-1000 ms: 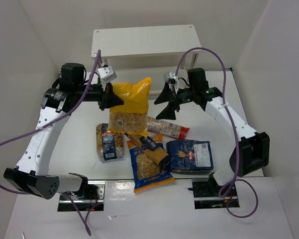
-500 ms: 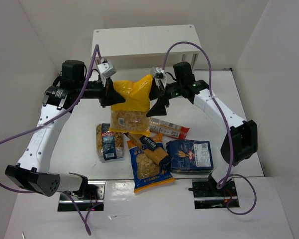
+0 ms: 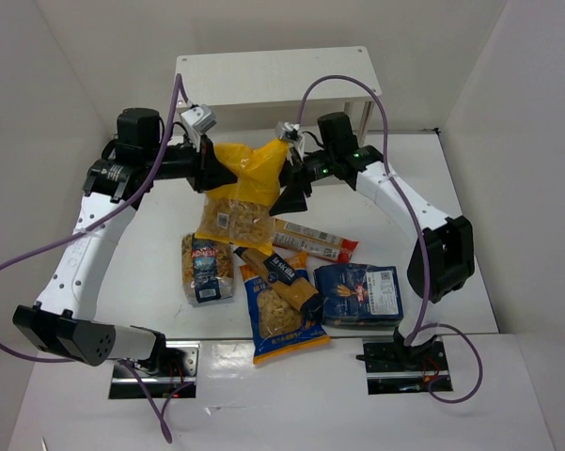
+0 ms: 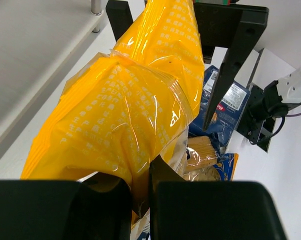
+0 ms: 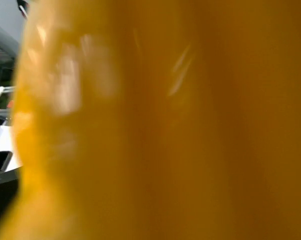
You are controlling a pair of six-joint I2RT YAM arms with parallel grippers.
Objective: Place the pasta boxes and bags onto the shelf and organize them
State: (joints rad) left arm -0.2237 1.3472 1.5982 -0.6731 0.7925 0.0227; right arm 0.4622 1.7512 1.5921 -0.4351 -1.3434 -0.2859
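Yellow bag (image 3: pixel 242 193): hangs clear of the bench (image 3: pixel 122 272), just in front of the shelf (image 3: pixel 273 80), yellow top uppermost and the clear pasta-filled half below.
Left fingers (image 4: pixel 138 192): pinched narrow on the bag's yellow film at its left edge; the wrist view shows the film creased between the two black pads. Likely held by the top so the heavy end hangs straight for a slide-in.
Right fingers (image 3: pixel 290 183): spread wide, the dark tips either side of the bag's right edge, touching or nearly so. The right wrist view is nothing but blurred yellow, so actual contact cannot be confirmed. Probable purpose: steady or take a second hold so the bag does not swing.
Shelf: white top board bare in the overhead view; the lower tier shows only as a shadowed slot behind both arms, contents not visible.
Room ahead: open gap between bag and shelf front; the right shelf leg (image 3: pixel 367 117) sits near the right arm's wrist, the tightest spot.
Room below: red packet (image 3: pixel 315 241), label bag (image 3: pixel 206 267), yellow-blue pack (image 3: pixel 280 303) and blue box (image 3: pixel 359 293) lie crowded together directly under and near the bag; a low swing would brush them.
Edges: enclosure walls well apart from both arms; purple cables loop high over the shelf top.
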